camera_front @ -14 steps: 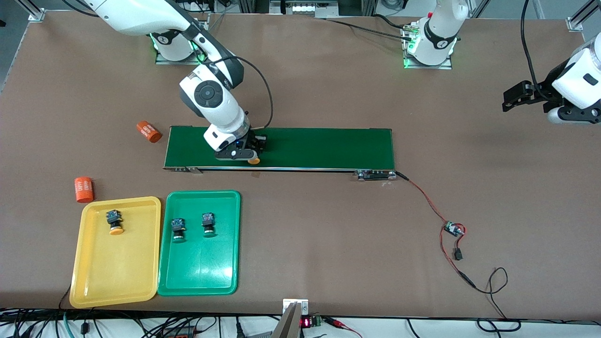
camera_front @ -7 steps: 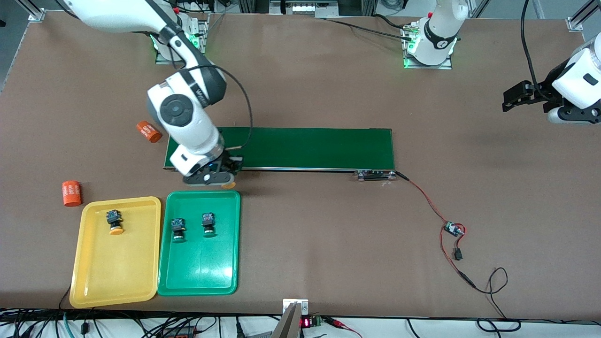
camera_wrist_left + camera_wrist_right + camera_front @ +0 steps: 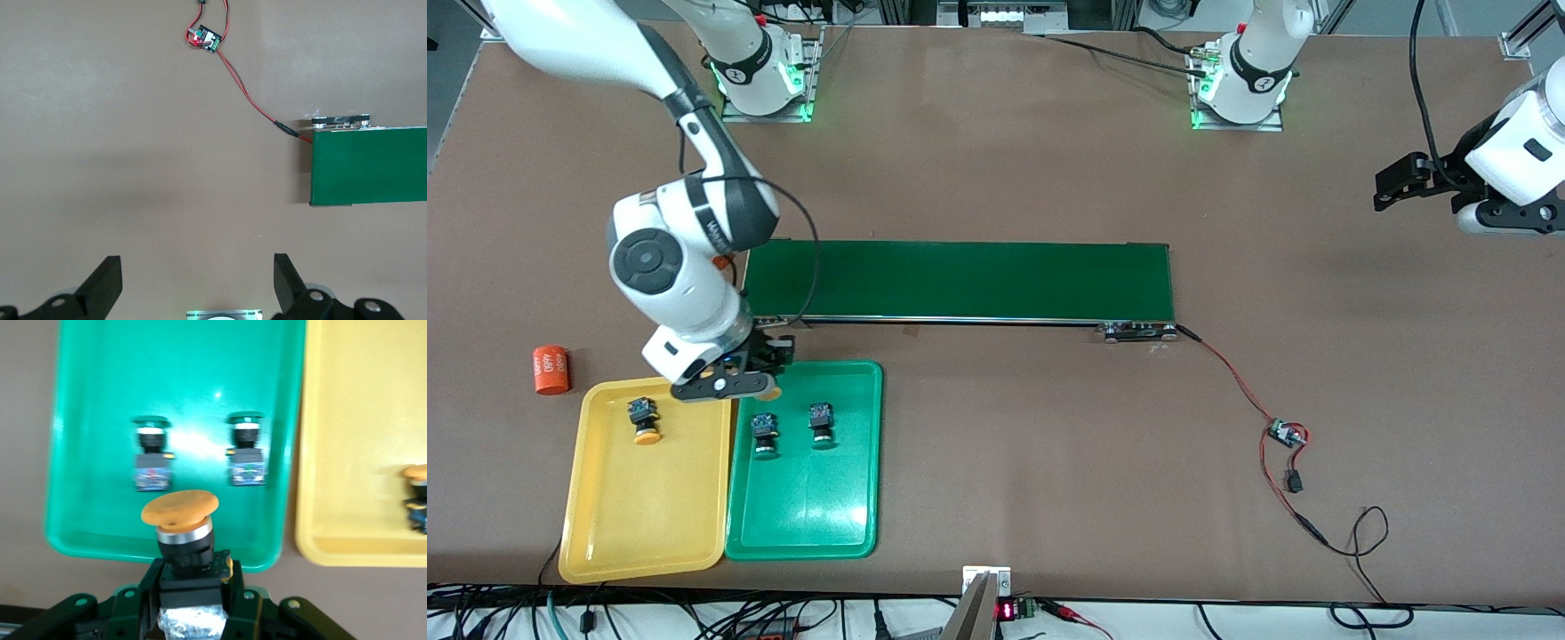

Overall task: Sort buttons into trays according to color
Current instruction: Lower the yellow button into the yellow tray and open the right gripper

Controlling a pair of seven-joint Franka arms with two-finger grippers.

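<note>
The right pincer (image 3: 734, 384), at the left of the front frame, hangs over the seam where the yellow tray (image 3: 605, 533) and the green tray (image 3: 809, 524) meet, at their upper edges, closed on an orange-capped button (image 3: 180, 509); the right wrist view shows the switch body clamped between the fingers (image 3: 130, 607) with the cap sticking out forward over the green tray's rim. In the green tray (image 3: 100, 453) two green-capped buttons (image 3: 763, 436) (image 3: 821, 425) lie side by side in the upper half, apart from each other, caps pointing toward the bottom of the front frame. A second orange-capped button (image 3: 643, 420) lies in the upper part of the yellow tray, just beside the pincer's tip in the front frame. The long dark-green conveyor belt (image 3: 960, 280) runs across the middle of the frame, above the trays. An orange cylinder (image 3: 551, 369) lies on the brown counter (image 3: 1005, 444) at the left edge, just above the yellow tray's upper corner. The left pincer (image 3: 1392, 178) waits at the right edge of the front frame over bare counter, its fingers (image 3: 103, 283) spread wide and holding nothing. A red wire with a small circuit board (image 3: 1285, 434) trails from the belt's right end toward the lower right.
</note>
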